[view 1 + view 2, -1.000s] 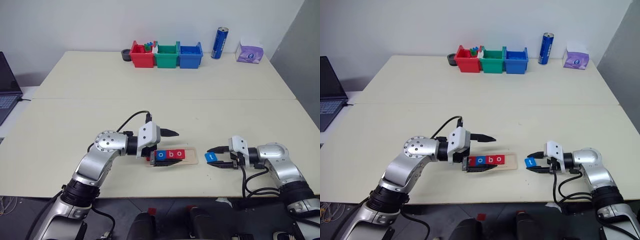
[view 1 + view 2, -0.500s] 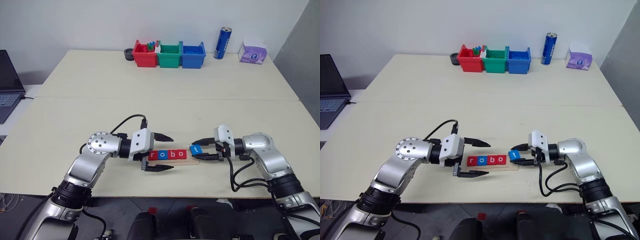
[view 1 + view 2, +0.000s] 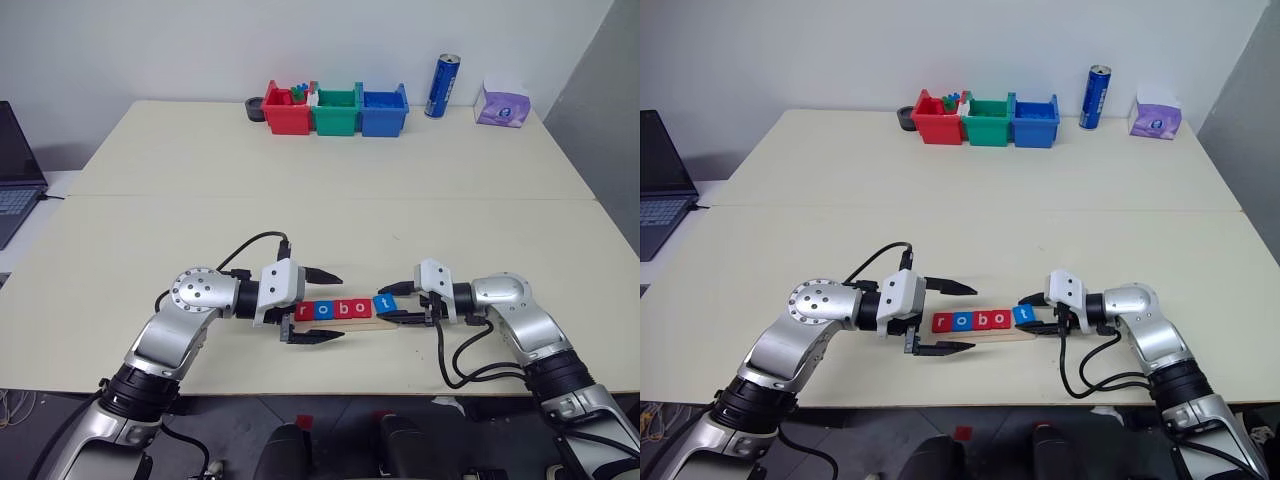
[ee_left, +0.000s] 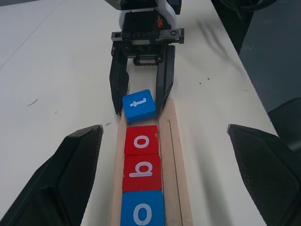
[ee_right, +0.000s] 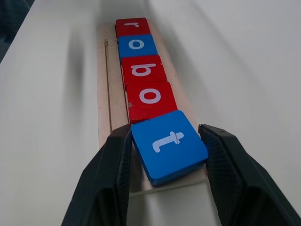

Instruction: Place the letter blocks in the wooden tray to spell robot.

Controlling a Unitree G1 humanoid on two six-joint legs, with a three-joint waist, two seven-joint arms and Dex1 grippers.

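A: What sits well beyond the jaws, far across the table (image 3: 300, 200)?
B: Red bin (image 3: 283, 112), green bin (image 3: 335, 112), blue bin (image 3: 384, 110) touching in a row, then a can (image 3: 438, 86) and tissues (image 3: 501, 105). Laptop (image 3: 15, 170) far left.

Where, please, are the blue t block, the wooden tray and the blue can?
blue t block (image 5: 168, 144), right wrist view, top face by the letter.
wooden tray (image 4: 169, 141), left wrist view, bare rail beside the tiles.
blue can (image 3: 1096, 97), right eye view, mid-body.
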